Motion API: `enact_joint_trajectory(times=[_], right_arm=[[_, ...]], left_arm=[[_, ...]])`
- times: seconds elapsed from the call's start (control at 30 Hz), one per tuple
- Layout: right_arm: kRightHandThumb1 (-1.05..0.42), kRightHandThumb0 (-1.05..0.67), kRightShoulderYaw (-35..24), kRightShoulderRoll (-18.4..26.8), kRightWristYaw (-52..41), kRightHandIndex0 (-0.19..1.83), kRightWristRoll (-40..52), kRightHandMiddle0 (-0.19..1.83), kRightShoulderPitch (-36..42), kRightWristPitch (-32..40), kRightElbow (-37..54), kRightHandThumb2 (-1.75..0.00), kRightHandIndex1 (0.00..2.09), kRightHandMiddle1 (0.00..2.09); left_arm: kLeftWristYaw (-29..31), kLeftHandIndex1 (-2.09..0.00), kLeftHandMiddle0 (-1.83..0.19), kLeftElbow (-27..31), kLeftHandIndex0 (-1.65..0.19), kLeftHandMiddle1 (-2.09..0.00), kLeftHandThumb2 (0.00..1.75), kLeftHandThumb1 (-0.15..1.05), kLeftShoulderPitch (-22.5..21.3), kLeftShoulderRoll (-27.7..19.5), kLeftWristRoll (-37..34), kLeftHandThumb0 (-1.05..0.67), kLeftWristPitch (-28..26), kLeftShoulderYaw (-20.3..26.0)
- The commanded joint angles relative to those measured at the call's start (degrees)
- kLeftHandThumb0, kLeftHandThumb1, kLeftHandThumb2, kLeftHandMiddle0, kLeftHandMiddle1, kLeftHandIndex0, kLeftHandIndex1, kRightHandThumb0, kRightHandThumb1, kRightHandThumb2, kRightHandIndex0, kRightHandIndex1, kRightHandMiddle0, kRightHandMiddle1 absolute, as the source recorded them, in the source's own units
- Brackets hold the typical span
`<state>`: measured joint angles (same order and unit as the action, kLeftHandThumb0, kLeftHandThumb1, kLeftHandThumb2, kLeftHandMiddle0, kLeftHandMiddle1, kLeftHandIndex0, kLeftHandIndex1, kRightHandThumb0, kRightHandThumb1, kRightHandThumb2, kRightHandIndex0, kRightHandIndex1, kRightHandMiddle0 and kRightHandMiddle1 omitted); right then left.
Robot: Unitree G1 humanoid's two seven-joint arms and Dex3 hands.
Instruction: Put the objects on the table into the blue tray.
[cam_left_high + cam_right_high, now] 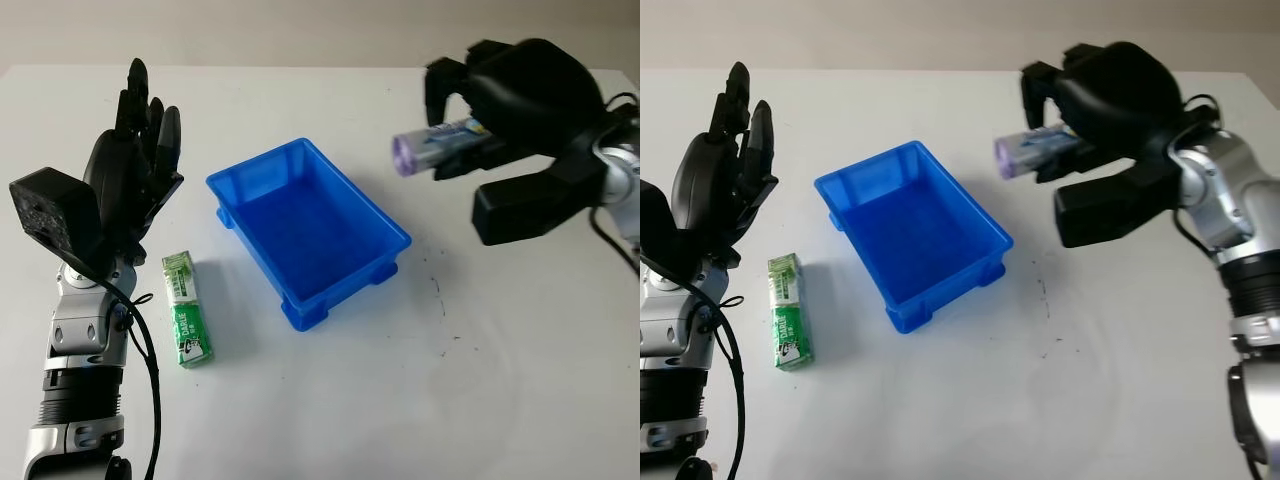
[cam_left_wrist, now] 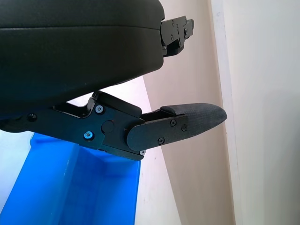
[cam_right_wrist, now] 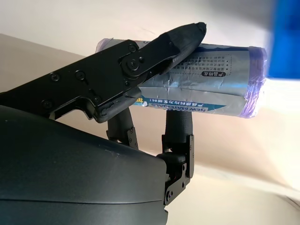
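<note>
The right hand's fingers (image 3: 154,49) are curled around one roll of purple-tinted bags (image 3: 211,79), pinning it crosswise against the palm with printed text showing on its wrap. The right hand (image 1: 470,125) is raised above the white table (image 1: 400,400), to the right of the blue tray (image 1: 305,230), with the roll's purple end (image 1: 405,153) pointing toward the tray. The silver forearm (image 1: 1220,200) bends in from the right edge.

The left hand (image 1: 135,150) is open and holds nothing; its fingers point away from the robot, to the left of the tray, above its silver forearm (image 1: 80,370).

One green packet (image 1: 187,310) lies flat on the table, just beside the left wrist and apart from the single tray, which holds nothing.
</note>
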<state>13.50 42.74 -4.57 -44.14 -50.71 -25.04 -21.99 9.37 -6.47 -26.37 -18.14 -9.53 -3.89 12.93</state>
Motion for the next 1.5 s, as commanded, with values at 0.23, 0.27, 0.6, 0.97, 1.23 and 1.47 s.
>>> enact_joint_trajectory(times=[0.23, 0.27, 0.6, 0.97, 1.23, 1.47], right_arm=[[-1.03, -0.49, 3.47, -7.83, -4.32, 1.05, 3.17, 0.76, -4.94, -2.35, 2.26, -0.06, 2.09, 2.09], [-1.03, -0.49, 3.93, -8.35, -4.42, 1.03, 3.19, 0.75, -5.33, -3.12, 1.77, -0.06, 2.09, 2.09], [-1.04, -0.52, 8.35, -11.29, -5.68, 1.08, 1.95, 0.77, -8.11, -8.84, -4.28, -0.05, 2.09, 2.09], [-1.04, -0.62, 9.24, -10.97, -16.93, 0.31, 4.22, 0.19, -7.24, -5.93, -4.09, -0.07, 1.84, 1.77], [-1.05, -0.72, 7.90, -9.75, -29.67, -0.03, 12.41, -0.07, -6.45, -2.52, -1.18, -0.15, 0.07, 0.15], [-1.05, -0.77, 5.94, -9.64, -23.85, -0.19, 13.00, -0.19, -5.32, -5.85, -0.99, -0.25, 0.00, 0.03]], left_arm=[[-0.94, -0.04, 0.17, 0.85, 0.19, -0.05, 0.61, 1.05, -0.10, 0.27, 0.22, -0.74, 0.03, -0.03], [-1.14, -0.04, 0.17, 0.95, 0.19, -0.06, 0.61, 1.05, -0.03, 0.37, 0.32, -0.74, 0.07, -0.09], [-1.05, 0.00, 0.18, 1.46, 0.19, -0.05, 0.59, 1.05, 1.04, 1.27, -0.47, -0.74, 0.97, 0.09], [-1.15, 0.00, 0.19, 1.78, 0.19, -0.05, 0.60, 1.05, 1.74, 1.12, -0.56, -0.72, 0.89, 0.32], [-0.89, 0.00, 0.19, 1.61, 0.19, -0.04, 0.61, 1.05, 1.62, 1.09, -0.62, -0.71, 0.76, 0.17], [-0.84, 0.00, 0.19, 1.21, 0.19, -0.02, 0.61, 1.05, 1.34, 1.45, -0.80, -0.71, 1.01, 0.07]])
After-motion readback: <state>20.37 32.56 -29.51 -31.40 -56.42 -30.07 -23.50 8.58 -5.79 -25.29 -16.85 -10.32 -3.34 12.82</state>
